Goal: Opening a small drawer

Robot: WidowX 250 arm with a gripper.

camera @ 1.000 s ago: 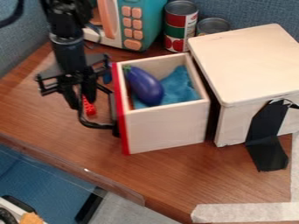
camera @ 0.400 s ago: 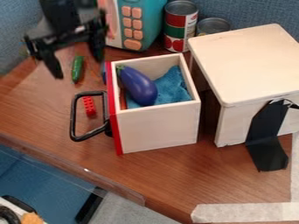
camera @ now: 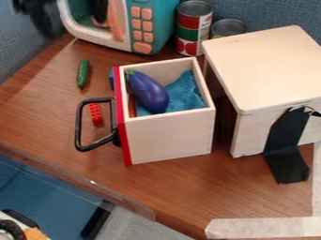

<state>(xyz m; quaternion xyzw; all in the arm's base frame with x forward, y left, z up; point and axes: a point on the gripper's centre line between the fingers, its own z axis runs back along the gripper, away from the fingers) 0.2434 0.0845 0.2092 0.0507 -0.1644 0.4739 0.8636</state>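
Drawer [camera: 168, 138], one: pale wood, red front, upright and open on the counter [camera: 156, 187]; black handle [camera: 79, 126] on its front. Contents: purple eggplant [camera: 149, 92] against blue cloth [camera: 186, 96]. Tool [camera: 44, 19], black, blurred: well apart from the drawer, up and left of it in view; released. Wooden cabinet [camera: 263, 65]: right of the drawer. Red brick [camera: 95, 113], green cucumber [camera: 83, 74]: left of the drawer. Toy microwave [camera: 156, 28], two cans [camera: 193, 28]: behind the drawer.
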